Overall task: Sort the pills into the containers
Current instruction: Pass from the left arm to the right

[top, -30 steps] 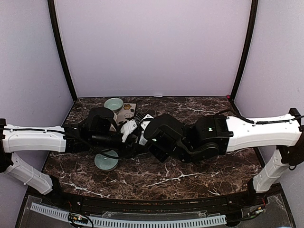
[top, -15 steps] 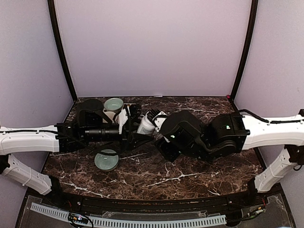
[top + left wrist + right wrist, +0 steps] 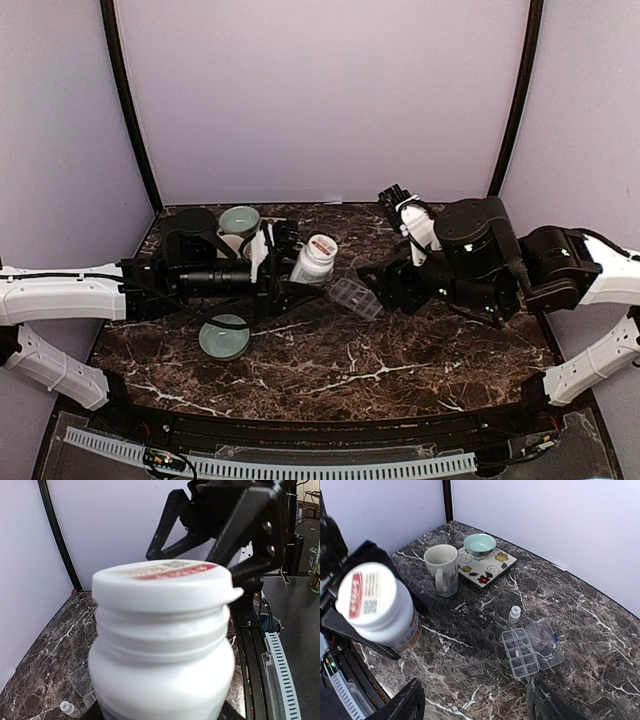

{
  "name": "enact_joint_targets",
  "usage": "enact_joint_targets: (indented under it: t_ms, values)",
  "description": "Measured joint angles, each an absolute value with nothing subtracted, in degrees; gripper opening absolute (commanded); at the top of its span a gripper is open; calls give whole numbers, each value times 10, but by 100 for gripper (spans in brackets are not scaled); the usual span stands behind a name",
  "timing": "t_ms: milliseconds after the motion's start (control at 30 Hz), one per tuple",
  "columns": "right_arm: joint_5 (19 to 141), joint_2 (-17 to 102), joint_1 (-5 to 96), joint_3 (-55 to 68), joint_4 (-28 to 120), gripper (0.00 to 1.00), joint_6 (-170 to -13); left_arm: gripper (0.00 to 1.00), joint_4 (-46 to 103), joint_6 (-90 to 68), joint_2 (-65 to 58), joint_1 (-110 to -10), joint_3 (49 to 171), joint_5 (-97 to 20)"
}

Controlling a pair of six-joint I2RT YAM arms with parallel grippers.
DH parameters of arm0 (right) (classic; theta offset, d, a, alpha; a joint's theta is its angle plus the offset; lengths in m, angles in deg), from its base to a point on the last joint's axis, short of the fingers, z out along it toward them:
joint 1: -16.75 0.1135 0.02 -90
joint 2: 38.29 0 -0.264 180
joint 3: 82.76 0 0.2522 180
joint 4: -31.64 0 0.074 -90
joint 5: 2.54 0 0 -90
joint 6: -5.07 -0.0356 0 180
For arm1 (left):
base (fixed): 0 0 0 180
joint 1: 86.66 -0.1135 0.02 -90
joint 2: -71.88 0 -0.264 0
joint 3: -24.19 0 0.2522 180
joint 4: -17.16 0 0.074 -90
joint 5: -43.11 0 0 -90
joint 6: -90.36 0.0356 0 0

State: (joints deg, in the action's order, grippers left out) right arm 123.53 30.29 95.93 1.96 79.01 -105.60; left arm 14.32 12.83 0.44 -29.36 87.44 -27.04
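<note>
Organiser (image 3: 532, 649) is lying open on the table, below and just ahead of the right gripper (image 3: 475, 690).
Right jaws are standing wide apart, gripping nothing; the left gripper (image 3: 303, 274) is clamping a white-capped bottle (image 3: 162, 645) by its body, holding it clear of the table. The box is looking light, thin-walled and slippery, likely to skate or flex if nudged, its hinged lid flopping; pinching one long outer wall, away from the lid, is seeming the safest hold.

Marble table (image 3: 400, 362) w/ pill box (image 3: 521, 654), mug (image 3: 442, 570), tile (image 3: 487, 569), vial (image 3: 515, 613), bowl (image 3: 222, 343).
</note>
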Motion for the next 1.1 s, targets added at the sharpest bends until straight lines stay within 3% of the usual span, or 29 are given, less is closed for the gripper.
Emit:
enact_joint_targets:
  t_ms: [200,500,1100]
  values:
    - [1184,286,946,20,767,79,-1045,23,146,139,-16,-294,878,-252]
    - [1088,314,936,58,772,81,-1012,23,178,161,-43,-294,906,-224]
    - [1007,351,901,78,784,81,-987,24,210,175,-58,-294,934,-183]
